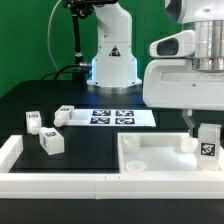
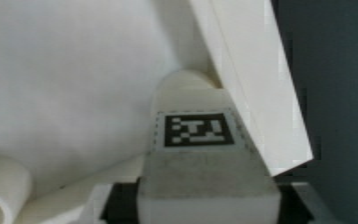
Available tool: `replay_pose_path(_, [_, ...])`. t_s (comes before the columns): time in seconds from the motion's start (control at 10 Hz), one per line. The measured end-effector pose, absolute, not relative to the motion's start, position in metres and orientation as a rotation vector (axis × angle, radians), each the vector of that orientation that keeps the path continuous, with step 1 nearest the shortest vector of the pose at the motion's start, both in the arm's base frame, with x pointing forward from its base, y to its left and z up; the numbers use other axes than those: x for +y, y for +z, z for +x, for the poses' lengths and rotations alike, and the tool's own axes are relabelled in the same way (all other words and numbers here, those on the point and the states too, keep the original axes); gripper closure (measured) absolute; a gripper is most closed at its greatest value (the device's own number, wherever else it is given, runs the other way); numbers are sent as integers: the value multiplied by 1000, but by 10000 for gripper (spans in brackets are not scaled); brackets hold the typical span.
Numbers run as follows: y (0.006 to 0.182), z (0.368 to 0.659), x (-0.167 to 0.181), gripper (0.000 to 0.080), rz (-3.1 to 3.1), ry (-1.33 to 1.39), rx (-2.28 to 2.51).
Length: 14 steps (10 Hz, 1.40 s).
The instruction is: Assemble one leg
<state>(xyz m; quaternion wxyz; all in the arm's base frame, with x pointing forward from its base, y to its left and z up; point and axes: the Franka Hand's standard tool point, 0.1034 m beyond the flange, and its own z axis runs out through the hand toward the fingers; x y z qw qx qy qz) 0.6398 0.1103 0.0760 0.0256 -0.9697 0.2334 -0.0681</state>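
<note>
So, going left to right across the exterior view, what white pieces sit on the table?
Leg → leg → leg → marker board → square tray-like part → leg held in the pincer.

Marker board (image 1: 112, 116) lies flat on black table (image 1: 40, 100) — white tray-like part (image 1: 160, 160) nearby.

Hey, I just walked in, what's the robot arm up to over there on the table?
The arm is putting furniture together. Its gripper holds one tagged white leg upright at a corner of the large white tray-like part, on the exterior view's right. The wrist view shows the leg's tag facing the camera, close against the part's white wall. Three more legs lie loose on the black table, and the marker board lies behind them.
</note>
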Motion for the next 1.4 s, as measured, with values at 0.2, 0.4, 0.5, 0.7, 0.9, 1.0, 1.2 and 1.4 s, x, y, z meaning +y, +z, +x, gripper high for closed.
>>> replay_pose_path(0.2, [76,636,108,514,-2804,-137,1267])
replay_pose_path(0.4, [76,635,108,512,-2612,-51,1645])
replay_pose_path(0.5, [76,636,113,512,-2398,-37,1917])
replay_pose_path(0.7, [76,638,114,512,-2180,-49,2125])
replay_pose_path(0.9, [76,638,114,432,-2081,-49,2221])
replay_pose_path(1.0, [76,638,114,432,-2126,-51,2178])
replay_pose_path(1.2, [79,640,117,297,-2395,-64,1913])
replay_pose_path(1.4, [79,639,124,158,-2688,-81,1487])
